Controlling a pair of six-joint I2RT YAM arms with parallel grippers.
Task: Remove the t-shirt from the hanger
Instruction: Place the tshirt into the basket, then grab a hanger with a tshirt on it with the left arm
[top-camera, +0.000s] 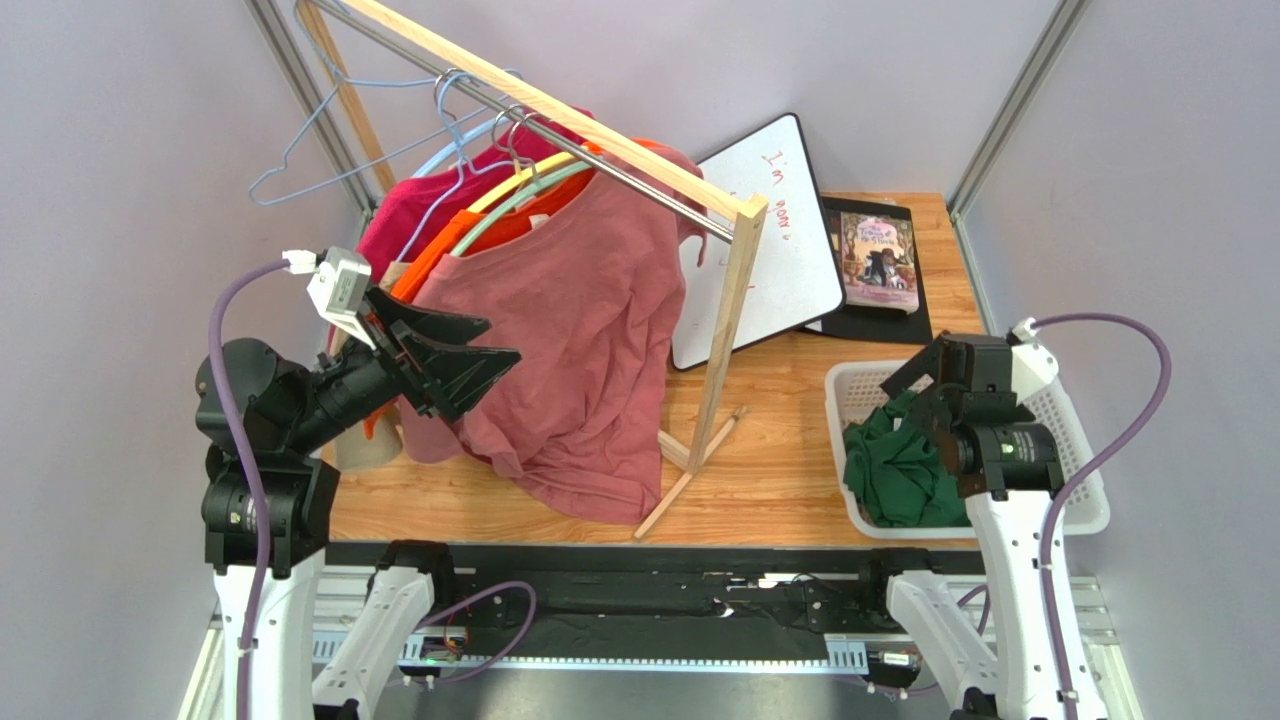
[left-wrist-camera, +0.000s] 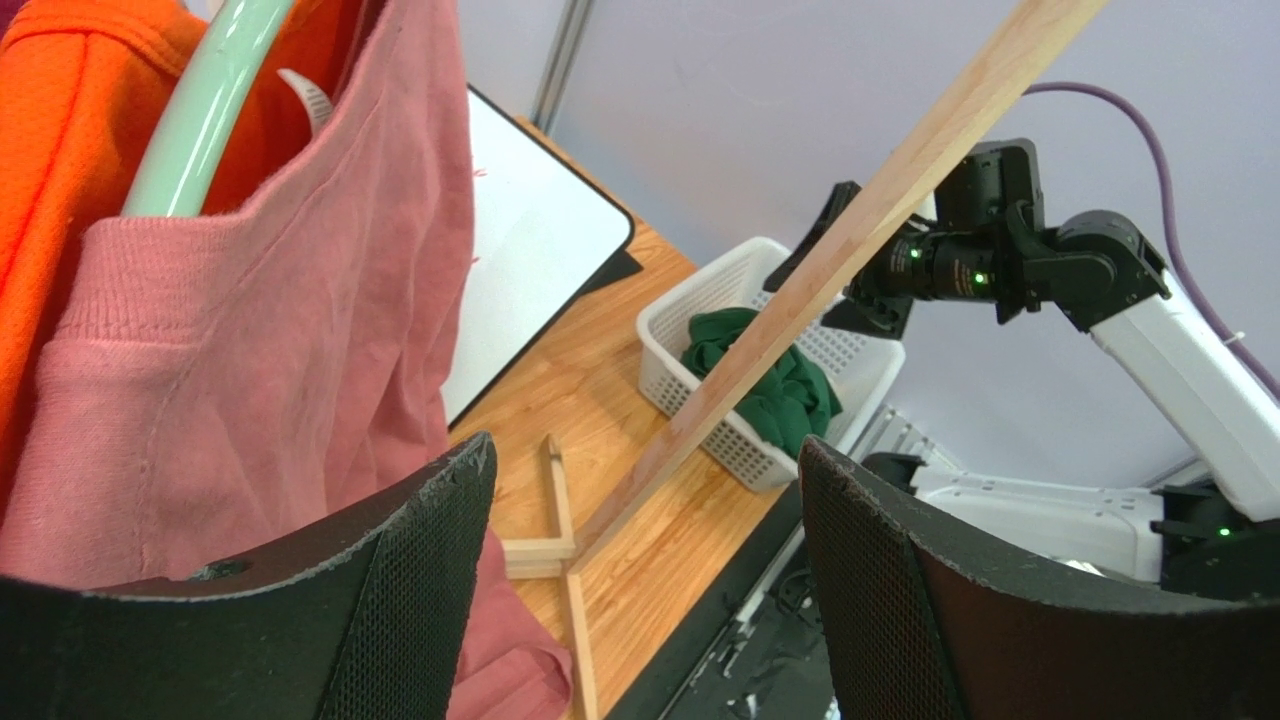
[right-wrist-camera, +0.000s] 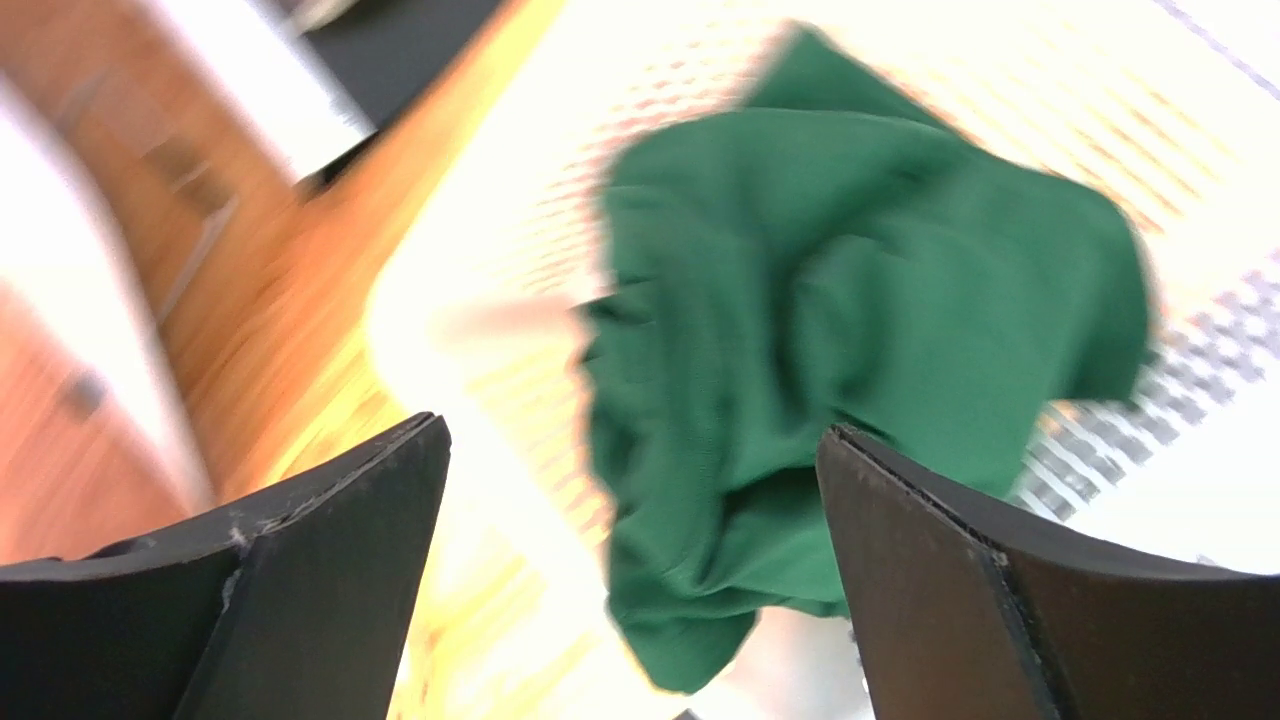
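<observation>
Beside the pink t-shirt (top-camera: 594, 323), the left end effector (top-camera: 496, 356) gapes wide, empty; the right end effector (top-camera: 917, 405), likewise, hangs above a green garment (top-camera: 887, 477).

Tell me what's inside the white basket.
A crumpled green garment lies in the white basket. Anything beneath the cloth is covered.

Wooden table (top-camera: 781, 450); rack (top-camera: 732, 323), basket (top-camera: 842, 413), whiteboard (top-camera: 781, 240), book (top-camera: 878, 263)
</observation>
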